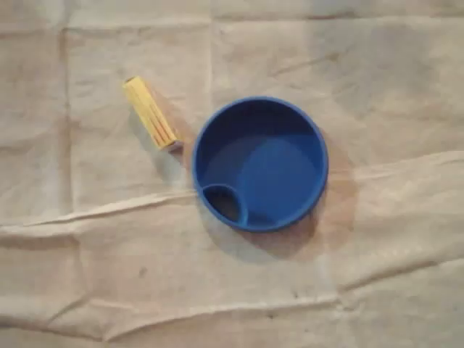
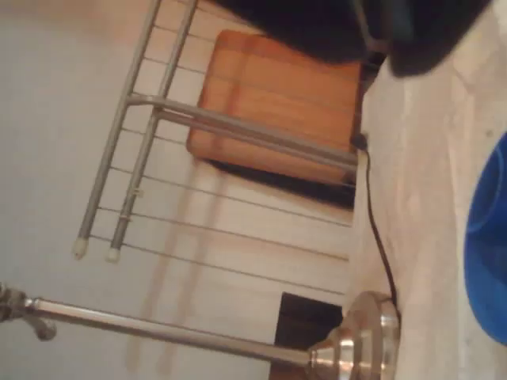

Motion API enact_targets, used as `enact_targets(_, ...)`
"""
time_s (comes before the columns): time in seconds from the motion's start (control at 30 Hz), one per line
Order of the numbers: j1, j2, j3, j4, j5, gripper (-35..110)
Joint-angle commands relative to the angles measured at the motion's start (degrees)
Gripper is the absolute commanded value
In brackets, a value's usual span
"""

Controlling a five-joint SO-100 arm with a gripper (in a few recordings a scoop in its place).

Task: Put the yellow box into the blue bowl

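blurry blk arm part [image 2: 317, 28]

The overhead view looks straight down on the counter [image 1: 109, 254] from above, with the blue bowl [image 1: 279, 163] in the middle. The wrist view is turned on its side. It sits near the counter and looks past its edge at a metal rack [image 2: 238, 127]. Both views show the blue bowl [image 2: 491, 253] and the counter.
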Motion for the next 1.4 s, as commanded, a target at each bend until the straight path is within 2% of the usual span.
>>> enact_targets(0.0,0.44,2.29,-0.26,-0.26,0.35,0)
enact_targets(0.93,0.00,2.02,-0.18,-0.35,0.70,0)
enact_targets(1.37,0.62,-20.30,-6.15,-3.60,0.09,0)
